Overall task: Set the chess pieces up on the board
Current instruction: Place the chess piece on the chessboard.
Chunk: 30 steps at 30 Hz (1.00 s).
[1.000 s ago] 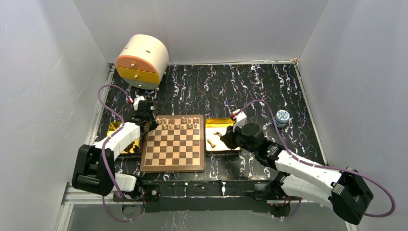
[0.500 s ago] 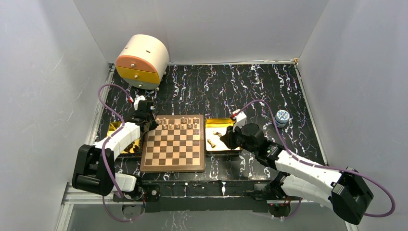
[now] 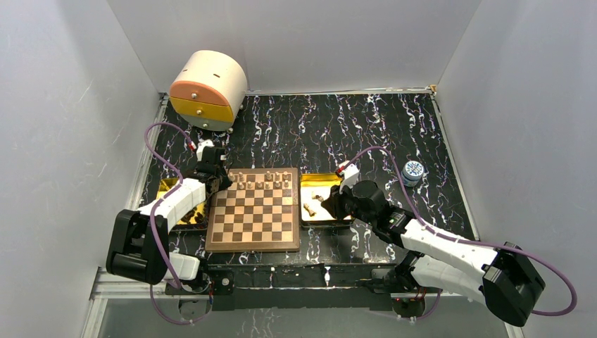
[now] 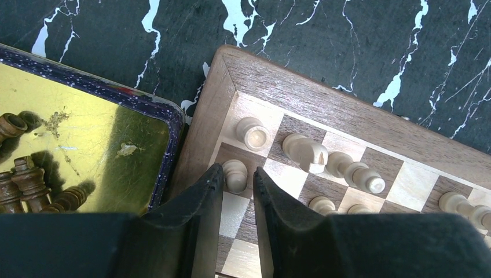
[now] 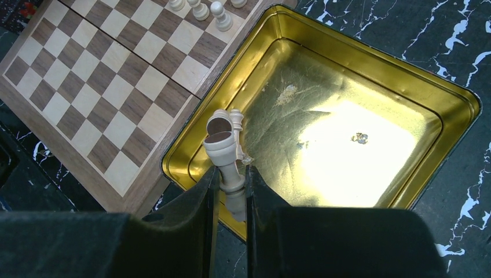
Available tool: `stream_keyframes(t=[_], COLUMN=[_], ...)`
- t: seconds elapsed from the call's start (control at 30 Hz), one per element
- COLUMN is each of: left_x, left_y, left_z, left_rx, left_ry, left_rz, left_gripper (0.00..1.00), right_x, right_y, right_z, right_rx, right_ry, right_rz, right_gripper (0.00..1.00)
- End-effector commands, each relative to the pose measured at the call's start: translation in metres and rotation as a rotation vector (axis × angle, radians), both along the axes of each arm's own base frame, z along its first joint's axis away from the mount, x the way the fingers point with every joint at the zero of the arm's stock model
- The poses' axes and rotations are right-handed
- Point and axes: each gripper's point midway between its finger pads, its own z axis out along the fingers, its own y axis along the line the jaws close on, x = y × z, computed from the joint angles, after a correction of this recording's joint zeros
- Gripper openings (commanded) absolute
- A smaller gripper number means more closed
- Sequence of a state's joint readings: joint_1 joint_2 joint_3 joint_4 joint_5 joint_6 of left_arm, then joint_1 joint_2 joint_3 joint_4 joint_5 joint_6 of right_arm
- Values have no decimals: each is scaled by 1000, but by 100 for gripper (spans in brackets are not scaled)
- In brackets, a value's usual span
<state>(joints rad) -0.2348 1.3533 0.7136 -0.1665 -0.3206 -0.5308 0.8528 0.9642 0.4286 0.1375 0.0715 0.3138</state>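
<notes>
Chess pieces (image 3: pixel 262 180) line the board's (image 3: pixel 253 229) far edge. Left gripper (image 4: pixel 236 176), jaws slightly parted, straddles a pawn (image 4: pixel 234 171) near the far-left corner. Right gripper (image 5: pixel 231 174) pinches a light piece (image 5: pixel 222 147) over the gold tray (image 5: pixel 405 87).

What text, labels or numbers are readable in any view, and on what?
No text can be read in any view.
Small blue jar: pale marking on its lid, too small to read.
Board, gold tray, round drawer unit: no print visible.
</notes>
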Motion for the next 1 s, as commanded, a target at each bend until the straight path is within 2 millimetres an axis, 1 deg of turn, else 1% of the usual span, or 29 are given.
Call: stream_keyframes(t=[0.0, 0.07, 0.2, 0.37, 0.53, 0.63, 0.77, 0.9, 0.93, 0.97], left_x=[5, 5, 6, 11, 13, 12, 3, -11, -16, -17], left_y=[0, -2, -6, -14, -38, -59, -99, -142, -150, -159], left_z=[12, 15, 29, 64, 97, 116, 147, 183, 187, 201], left_rx=[-7, -21, -41, -68, -143, -224, -401, -641, -694, -768], left_ry=[-26, -31, -44, -100, -145, -182, -271, -349, -349, -385], left_rz=[8, 4, -5, -62, -201, -302, -485, -656, -691, -715], left_gripper=[25, 26, 31, 43, 57, 61, 64, 65, 66, 66], right_x=[9, 9, 9, 11, 10, 10, 10, 11, 12, 12], right_y=[13, 12, 13, 15, 19, 23, 30, 36, 37, 39], right_z=[30, 30, 33, 39, 47, 56, 72, 96, 103, 110], right_rx=[72, 70, 79, 90, 124, 150, 195, 262, 282, 304], right_ry=[-65, -64, -61, -56, -45, -41, -35, -39, -43, -47], right_rz=[9, 9, 2, -3, -5, -2, 9, 7, 6, 6], right_gripper=[12, 12, 12, 12, 12, 11, 11, 11, 11, 11])
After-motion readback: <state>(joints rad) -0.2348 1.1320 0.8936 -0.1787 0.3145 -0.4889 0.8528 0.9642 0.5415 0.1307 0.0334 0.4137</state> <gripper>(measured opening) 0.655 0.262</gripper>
